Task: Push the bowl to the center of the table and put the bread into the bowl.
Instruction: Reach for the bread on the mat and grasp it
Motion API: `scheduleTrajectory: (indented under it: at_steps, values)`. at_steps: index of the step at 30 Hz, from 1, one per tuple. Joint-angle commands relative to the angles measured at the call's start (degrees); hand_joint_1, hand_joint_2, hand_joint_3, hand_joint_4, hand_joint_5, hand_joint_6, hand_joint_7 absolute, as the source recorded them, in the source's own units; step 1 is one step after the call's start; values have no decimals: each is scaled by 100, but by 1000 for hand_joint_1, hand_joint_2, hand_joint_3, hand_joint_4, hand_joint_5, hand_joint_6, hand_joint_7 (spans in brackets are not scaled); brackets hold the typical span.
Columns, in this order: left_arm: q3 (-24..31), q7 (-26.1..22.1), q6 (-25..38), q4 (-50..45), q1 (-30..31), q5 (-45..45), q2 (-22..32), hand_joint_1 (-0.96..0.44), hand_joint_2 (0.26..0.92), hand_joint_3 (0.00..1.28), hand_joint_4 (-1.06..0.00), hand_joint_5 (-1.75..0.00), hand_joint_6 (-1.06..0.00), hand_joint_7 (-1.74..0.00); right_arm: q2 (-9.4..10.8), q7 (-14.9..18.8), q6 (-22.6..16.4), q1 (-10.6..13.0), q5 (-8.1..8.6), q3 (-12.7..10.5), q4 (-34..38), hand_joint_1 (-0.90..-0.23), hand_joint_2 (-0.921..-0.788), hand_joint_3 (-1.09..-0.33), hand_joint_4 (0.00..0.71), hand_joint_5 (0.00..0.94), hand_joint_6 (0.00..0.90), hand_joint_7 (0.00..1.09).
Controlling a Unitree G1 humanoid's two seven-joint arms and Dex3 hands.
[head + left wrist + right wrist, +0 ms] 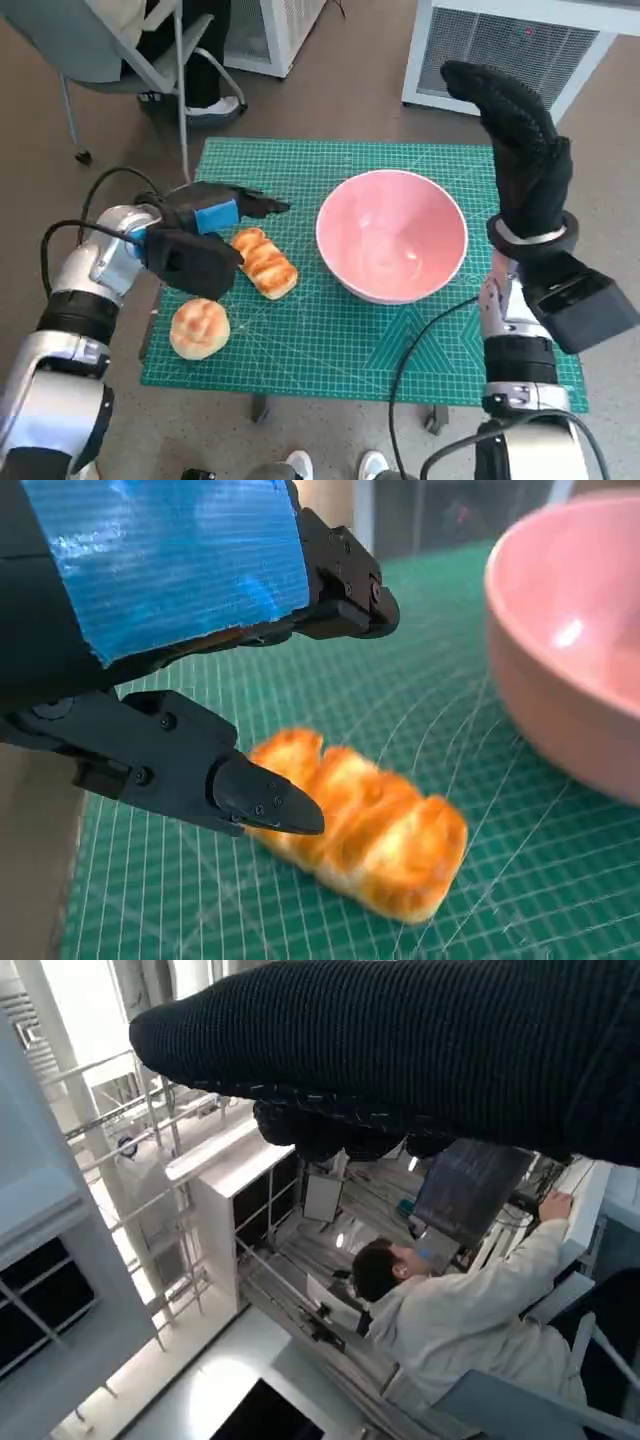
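You are looking at a pale pink bowl [392, 235], glossy and plain inside, on a teal-green cutting mat [300, 335] ruled with fine white grid lines and diagonals, which covers the worktop. The long bread [265, 262] is golden orange with paler cream at its ends and darker browned ridges (the left wrist view shows this best). The round bun [199, 328] is a lighter tan-gold. Your left hand [205, 235] is black with bright blue tape over its back; your right hand [520, 150] wears a black knitted glove. Both forearms are pale silver-grey, and the floor [350, 80] is dull brown
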Motion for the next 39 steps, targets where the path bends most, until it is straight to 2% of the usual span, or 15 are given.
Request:
scheduleTrajectory:
  at_steps: [1, 9, 18, 27, 32, 33, 35, 36, 37, 38, 39]
  values:
    - [-110, -183, 198, 233, -200, 51, -122, -140, 804, 8, -322, 0, -423, -6, -76, -64, 0, 190, -42, -7, 40, -608, -921, -721, 349, 14, 105, 579]
    - [-328, -140, 395, 406, -246, 235, -252, -157, 810, 7, -313, 0, -416, -1, -103, -133, -26, 216, -84, 5, 17, -606, -921, -723, 350, 13, 103, 578]
    - [-606, 327, 428, 731, -251, 532, -476, -171, 809, 4, -334, -7, -429, -5, -91, -193, -16, 270, -93, 40, -62, -603, -921, -724, 344, 8, 102, 578]
    - [-836, 746, 418, 973, -244, 767, -614, -157, 816, 5, -382, -17, -482, -22, -100, -191, 38, 299, -27, 51, -122, -607, -921, -724, 344, 7, 99, 577]
    - [-948, 1027, 401, 1113, -228, 886, -680, -127, 852, 10, -523, -19, -604, -30, -94, -194, 55, 337, -3, 54, -186, -613, -921, -723, 344, 6, 99, 577]
    - [-961, 1091, 359, 1122, -212, 892, -674, -117, 861, 10, -567, -25, -632, -33, -92, -191, 56, 342, 5, 53, -193, -614, -921, -723, 344, 6, 99, 577]
    - [-989, 1203, 299, 1144, -190, 898, -668, -73, 896, 16, -728, -54, -739, -53, -91, -187, 59, 350, 18, 53, -207, -612, -921, -722, 345, 6, 99, 577]
    - [-1001, 1242, 282, 1155, -186, 900, -667, -130, 901, 40, -771, -64, -714, -299, -90, -187, 61, 351, 20, 53, -210, -610, -921, -722, 345, 6, 100, 577]
    - [-1008, 1301, 256, 1172, -175, 901, -667, -210, 908, 95, -832, -79, -652, -683, -90, -186, 64, 355, 25, 53, -217, -608, -921, -722, 345, 6, 100, 577]
    - [-1015, 1344, 236, 1188, -170, 901, -666, -168, 911, 99, -798, -314, -633, -778, -89, -186, 65, 355, 27, 53, -219, -607, -921, -722, 345, 6, 100, 577]
    - [-1014, 1387, 210, 1203, -163, 897, -661, -107, 914, 115, -738, -667, -595, -926, -88, -188, 65, 358, 28, 52, -222, -605, -921, -722, 345, 6, 100, 577]
